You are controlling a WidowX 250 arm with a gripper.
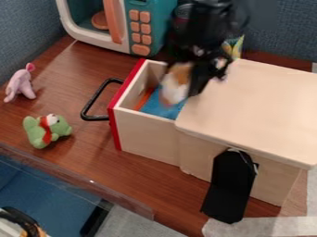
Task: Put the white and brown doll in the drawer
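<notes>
Gripper above open drawer | white/brown doll at jaws | can't tell if jaws clenched or released | green toy well apart from jaws

Robot arm at top ctr. of frame, slightly R of mid: all blk, chunky and blocky up top, w/ a few dull grey highlights on the housing. Gripper below it is blk too, narrower, approx. ctr. of the upper half. Small pale specks, whitish to pinkish, dot the blk around the wrist; can't tell if screws, markings or glints. Cable detail n/a, too indistinct.
</notes>
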